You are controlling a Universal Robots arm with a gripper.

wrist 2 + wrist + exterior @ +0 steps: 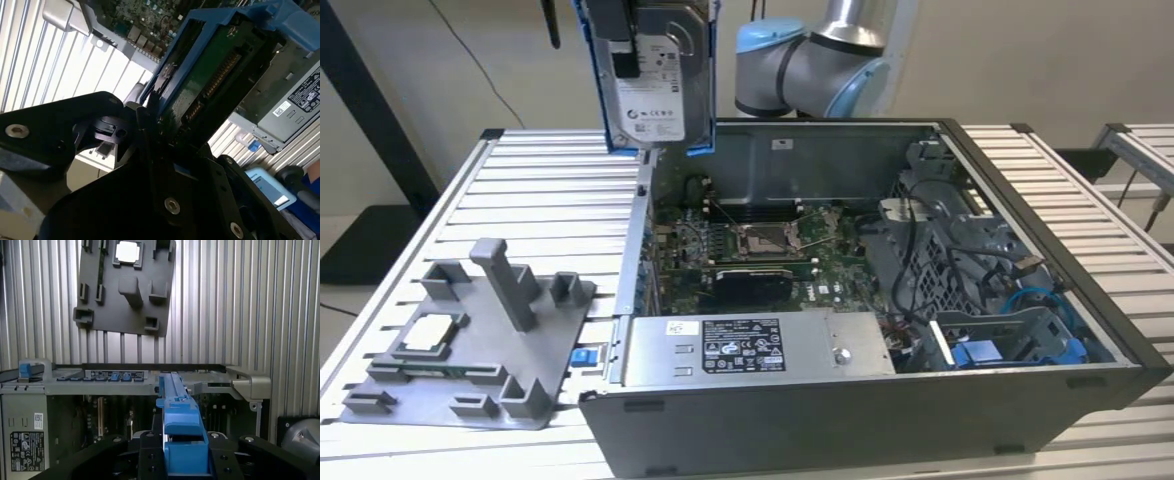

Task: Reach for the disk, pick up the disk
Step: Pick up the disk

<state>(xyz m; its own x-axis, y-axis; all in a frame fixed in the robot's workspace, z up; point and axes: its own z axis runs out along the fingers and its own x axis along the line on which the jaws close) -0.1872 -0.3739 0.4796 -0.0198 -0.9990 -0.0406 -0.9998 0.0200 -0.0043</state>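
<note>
Exterior view: the claw (632, 52) is clamped on the disk (660, 95) and holds it in the air. The disk hangs upright from the claw, with its white label facing the camera and blue rails down both long edges. A dark finger (624, 50) lies pressed against the labelled face. The disk is clear of everything below, touching neither the case (1067, 330) nor the table (520, 180).

Directly under the claw and disk is the case's wall on the exterior view's left, with slatted table on one side of it and the open interior on the other. Lower inside the case lie the motherboard (747, 240) and the power supply (761, 345). On the table outside that wall, well apart from the claw, sits a grey fixture (494, 350) with a small square chip (430, 333) resting in it. Behind the claw rises the arm (827, 50).

In the second wrist view, the claw (150, 122) closes on the disk (210, 75) from both flat sides, and the green circuit-board side of the disk shows inside its blue frame. The power supply (295, 100) lies beyond it.

In the first wrist view, the disk (181, 405) is seen edge-on as a blue rail running out from the claw (185, 455), with the black jaws tight against both sides. Beyond the disk's far end are the case rim (245, 382), then the fixture (125, 305) and chip (126, 251).
</note>
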